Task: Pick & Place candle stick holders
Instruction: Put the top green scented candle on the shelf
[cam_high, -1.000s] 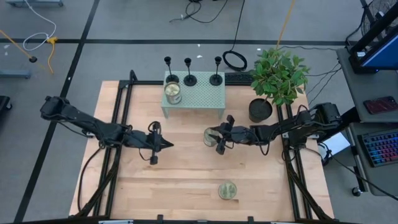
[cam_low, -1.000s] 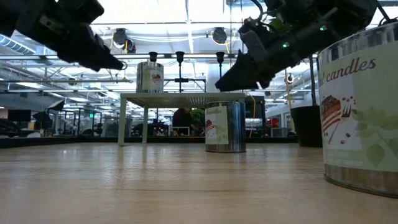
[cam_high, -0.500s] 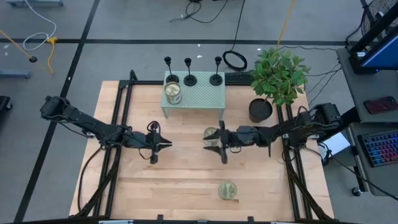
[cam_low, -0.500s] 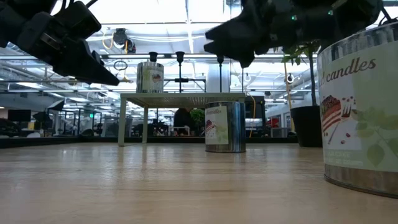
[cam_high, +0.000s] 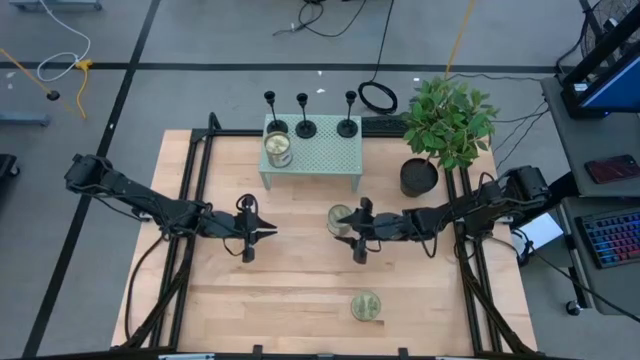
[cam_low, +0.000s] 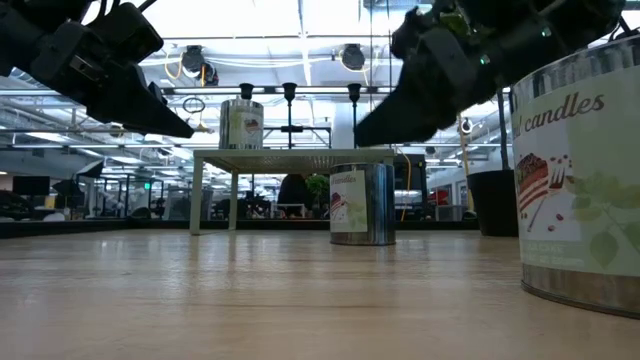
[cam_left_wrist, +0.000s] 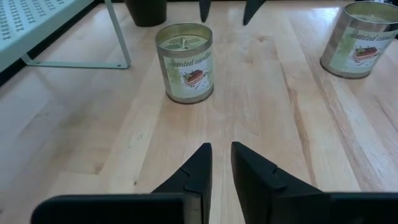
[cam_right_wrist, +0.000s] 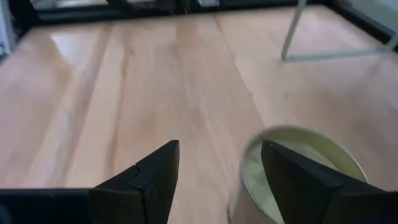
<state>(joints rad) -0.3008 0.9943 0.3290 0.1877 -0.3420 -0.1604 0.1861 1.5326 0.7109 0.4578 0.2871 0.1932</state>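
Note:
Three black candle stick holders (cam_high: 277, 125) (cam_high: 306, 127) (cam_high: 347, 126) stand by their round bases along the far edge of a pale-green perforated shelf (cam_high: 320, 155); their tops also show in the low view (cam_low: 290, 92). My right gripper (cam_high: 350, 227) hovers open above the table, just over a candle jar (cam_high: 338, 218); its fingers (cam_right_wrist: 155, 171) touch nothing. My left gripper (cam_high: 270, 232) hangs above the table left of centre, its fingers (cam_left_wrist: 199, 165) almost together and holding nothing.
Another candle jar (cam_high: 278, 148) stands on the shelf's left part and a third (cam_high: 366, 305) near the table's front edge. A black pot with a green plant (cam_high: 419, 177) stands at the far right. Bare wood lies between the two grippers.
My right gripper has risen and levelled out over the jar, shifting slightly toward the table's left, then come back a little to the right and tipped down again, turning about its own axis. It stays open. The jar and the holders have not moved.

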